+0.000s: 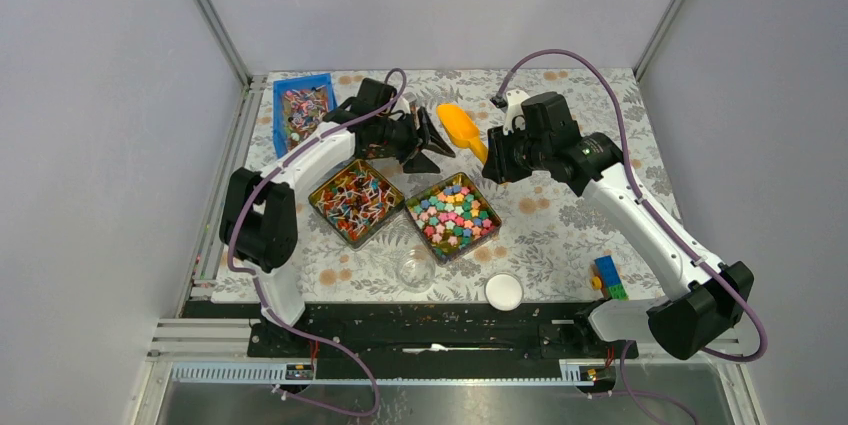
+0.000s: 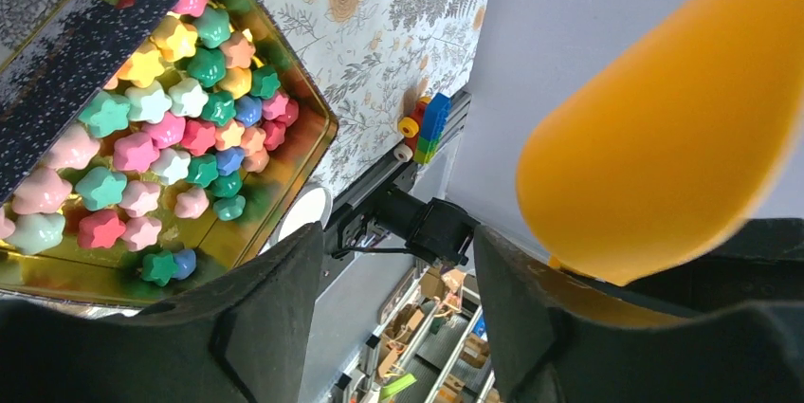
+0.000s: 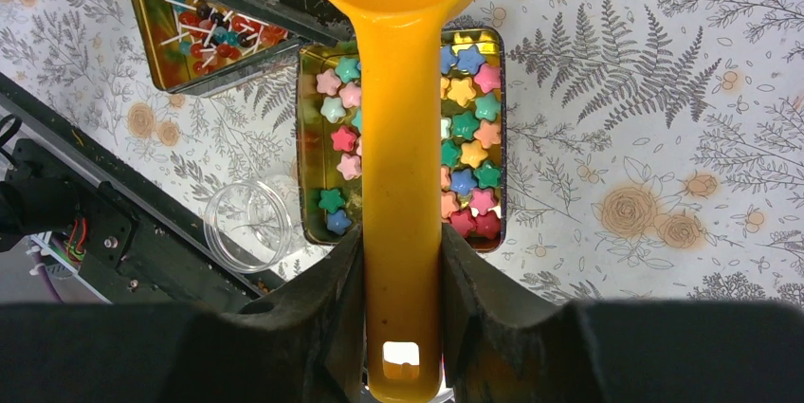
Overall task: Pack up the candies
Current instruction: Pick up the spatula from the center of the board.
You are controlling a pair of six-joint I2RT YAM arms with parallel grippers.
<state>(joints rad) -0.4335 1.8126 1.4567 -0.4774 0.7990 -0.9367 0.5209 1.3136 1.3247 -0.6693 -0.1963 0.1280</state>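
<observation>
The candies are pastel pink, green, blue, yellow, orange. The scoop is orange; the cloth bears grey ferns, tan flowers.

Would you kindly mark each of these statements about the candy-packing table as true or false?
1. The right gripper grips the orange scoop by its handle. True.
2. The left gripper is clamped on the clear jar. False: it is open and holds nothing, and the jar stands apart near the table's front edge.
3. The white lid sits on the jar. False: it lies on the table to the jar's right.
4. The star candies lie in a square tin. True.
5. The jar is full of candies. False: it looks empty.
</observation>
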